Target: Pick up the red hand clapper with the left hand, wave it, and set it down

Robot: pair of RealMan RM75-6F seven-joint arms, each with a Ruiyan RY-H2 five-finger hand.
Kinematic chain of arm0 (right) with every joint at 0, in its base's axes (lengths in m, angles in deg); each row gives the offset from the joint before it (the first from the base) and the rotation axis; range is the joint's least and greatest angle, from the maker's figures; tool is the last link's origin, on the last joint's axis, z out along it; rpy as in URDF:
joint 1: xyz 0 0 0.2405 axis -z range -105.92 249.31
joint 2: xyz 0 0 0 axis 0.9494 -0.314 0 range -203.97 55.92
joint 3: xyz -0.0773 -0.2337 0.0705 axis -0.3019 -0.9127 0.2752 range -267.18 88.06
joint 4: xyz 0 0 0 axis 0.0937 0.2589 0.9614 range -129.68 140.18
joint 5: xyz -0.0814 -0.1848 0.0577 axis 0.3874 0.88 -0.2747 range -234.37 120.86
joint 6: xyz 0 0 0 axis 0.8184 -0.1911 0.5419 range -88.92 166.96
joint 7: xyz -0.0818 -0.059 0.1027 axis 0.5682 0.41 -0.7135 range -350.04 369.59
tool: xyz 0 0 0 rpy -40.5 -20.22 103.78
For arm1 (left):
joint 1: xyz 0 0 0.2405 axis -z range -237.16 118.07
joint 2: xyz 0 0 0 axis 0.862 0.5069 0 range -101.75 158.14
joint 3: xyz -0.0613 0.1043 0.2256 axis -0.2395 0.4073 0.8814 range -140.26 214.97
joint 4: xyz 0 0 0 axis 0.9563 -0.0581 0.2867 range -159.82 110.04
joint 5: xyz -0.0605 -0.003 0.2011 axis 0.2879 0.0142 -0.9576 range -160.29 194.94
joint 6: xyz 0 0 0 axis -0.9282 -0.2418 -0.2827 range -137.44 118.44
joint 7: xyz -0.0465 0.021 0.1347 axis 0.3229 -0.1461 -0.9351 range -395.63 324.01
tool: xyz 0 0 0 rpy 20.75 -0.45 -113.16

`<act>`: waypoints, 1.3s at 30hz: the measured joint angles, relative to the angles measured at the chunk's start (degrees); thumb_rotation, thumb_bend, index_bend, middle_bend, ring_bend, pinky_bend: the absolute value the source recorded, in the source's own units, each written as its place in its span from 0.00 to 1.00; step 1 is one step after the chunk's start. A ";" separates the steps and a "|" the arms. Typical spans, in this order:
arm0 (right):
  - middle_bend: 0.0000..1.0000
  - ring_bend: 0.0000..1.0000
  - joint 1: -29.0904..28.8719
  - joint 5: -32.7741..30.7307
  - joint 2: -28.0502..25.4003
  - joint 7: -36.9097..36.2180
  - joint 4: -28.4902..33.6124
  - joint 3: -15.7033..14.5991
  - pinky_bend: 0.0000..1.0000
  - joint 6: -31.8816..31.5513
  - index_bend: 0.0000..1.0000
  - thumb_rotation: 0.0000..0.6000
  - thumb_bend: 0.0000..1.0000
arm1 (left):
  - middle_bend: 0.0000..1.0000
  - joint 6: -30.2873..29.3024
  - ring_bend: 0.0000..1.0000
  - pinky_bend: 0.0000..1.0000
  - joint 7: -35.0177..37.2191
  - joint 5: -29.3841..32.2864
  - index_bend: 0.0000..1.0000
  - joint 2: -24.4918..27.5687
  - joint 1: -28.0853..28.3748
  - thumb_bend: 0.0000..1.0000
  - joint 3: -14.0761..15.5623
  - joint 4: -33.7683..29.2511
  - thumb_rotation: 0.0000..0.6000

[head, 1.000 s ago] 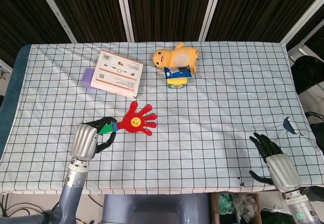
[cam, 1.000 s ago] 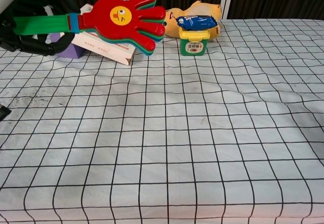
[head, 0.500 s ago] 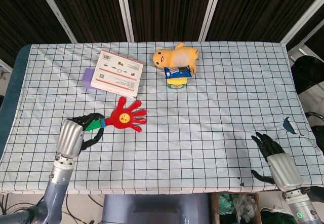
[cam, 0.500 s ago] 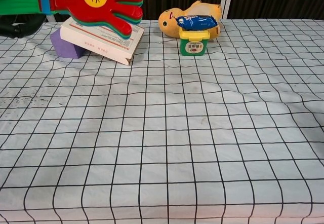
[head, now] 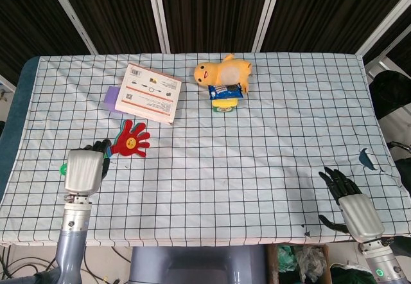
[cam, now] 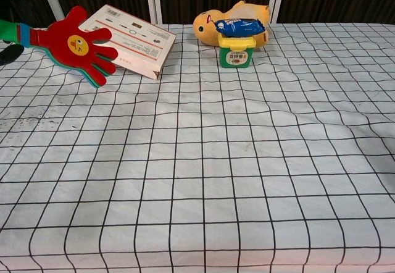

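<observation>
The red hand clapper (head: 130, 140) with a yellow face and green handle is held above the checked cloth at the left side. My left hand (head: 85, 169) grips its handle, which is mostly hidden by the hand. In the chest view the red hand clapper (cam: 73, 43) shows at the far left, in front of the white box, with only dark fingers (cam: 8, 53) at the frame edge. My right hand (head: 350, 202) rests near the front right table edge, fingers spread, holding nothing.
A white box (head: 151, 91) lies on a purple block (head: 113, 99) at the back left. A yellow plush duck (head: 221, 71) lies behind a small green-and-yellow cup (cam: 236, 51) topped with a blue packet (head: 225, 91). A dark mark (head: 367, 159) is on the cloth at right.
My left hand has swung the clapper leftward and toward the white box, and it sits lower in the chest view. The right hand has stayed put.
</observation>
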State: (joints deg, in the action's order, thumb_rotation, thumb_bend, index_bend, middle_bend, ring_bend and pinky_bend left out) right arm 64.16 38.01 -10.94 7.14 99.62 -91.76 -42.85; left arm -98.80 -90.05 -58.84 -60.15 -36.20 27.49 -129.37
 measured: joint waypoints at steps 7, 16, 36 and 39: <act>0.00 0.00 0.05 -0.15 0.08 0.48 0.02 0.04 0.15 0.09 0.00 1.00 0.16 | 0.79 0.29 0.70 0.83 17.34 -6.40 0.75 -0.44 0.34 0.51 0.62 -1.11 1.00; 0.00 0.00 0.10 -0.16 0.11 0.70 0.13 0.00 0.15 0.19 0.00 1.00 0.16 | 0.80 -2.16 0.70 0.84 50.15 -29.48 0.75 0.83 2.52 0.51 4.00 4.56 1.00; 0.00 0.00 0.14 -0.78 -0.07 0.69 0.55 0.16 0.15 0.55 0.00 1.00 0.16 | 0.81 0.65 0.71 0.86 3.00 -3.79 0.77 1.79 -1.60 0.51 0.18 -1.09 1.00; 0.00 0.00 0.17 -0.78 -0.09 0.70 0.57 0.15 0.15 0.54 0.00 1.00 0.16 | 0.81 0.43 0.71 0.86 -5.47 3.06 0.77 1.38 -2.17 0.51 -0.62 -4.86 1.00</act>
State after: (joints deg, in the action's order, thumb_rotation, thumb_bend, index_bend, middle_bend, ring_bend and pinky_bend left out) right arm 64.33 37.23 -11.04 7.85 100.19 -91.61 -42.31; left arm -98.37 -95.52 -55.78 -58.77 -38.37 26.87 -134.23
